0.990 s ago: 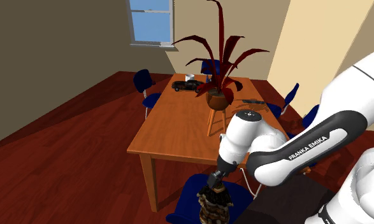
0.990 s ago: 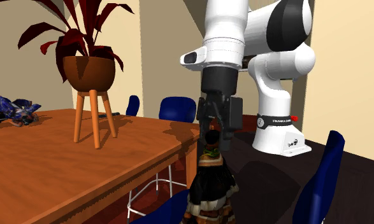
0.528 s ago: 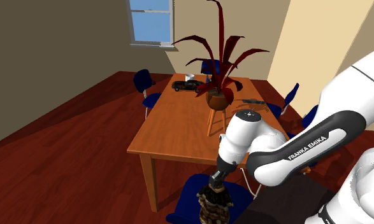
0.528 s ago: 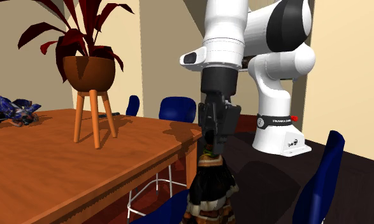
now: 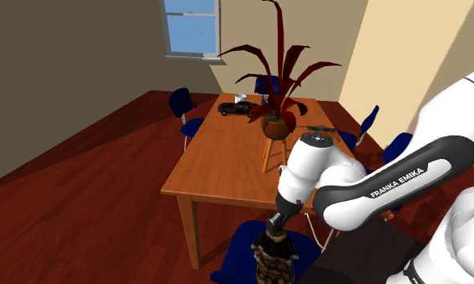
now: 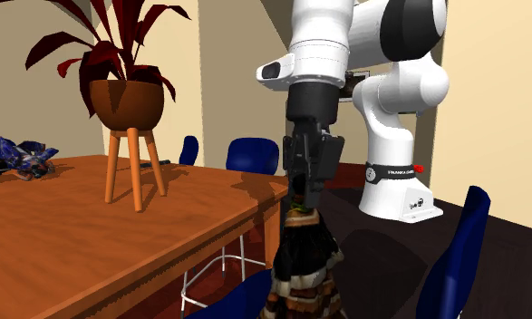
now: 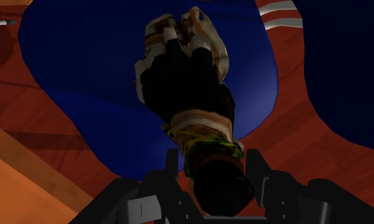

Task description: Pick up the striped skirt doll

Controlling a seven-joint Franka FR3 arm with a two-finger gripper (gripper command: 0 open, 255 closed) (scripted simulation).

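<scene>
The doll (image 6: 302,265), in a dark top and a brown-and-cream striped skirt, hangs upright over a blue chair seat (image 6: 239,300). My black gripper (image 6: 301,201) comes down from above and is shut on the doll's head. In the shoulder view the doll (image 5: 274,255) sits just under the gripper (image 5: 274,227), off the table's near end. The wrist view looks down along the doll (image 7: 185,76), with the gripper (image 7: 214,173) clasping the head and green collar and the skirt pointing away toward the chair seat (image 7: 83,70).
A wooden table (image 5: 227,161) stands beside the doll, carrying a red-leaved plant in a pot on a stand (image 5: 277,121) and a dark toy car (image 5: 237,108). Blue chairs (image 6: 459,263) ring the table. The robot's dark stand (image 6: 382,245) is close behind.
The fingers stood apart around the doll's head, then shut on it. The arm has since risen slightly with the doll.
</scene>
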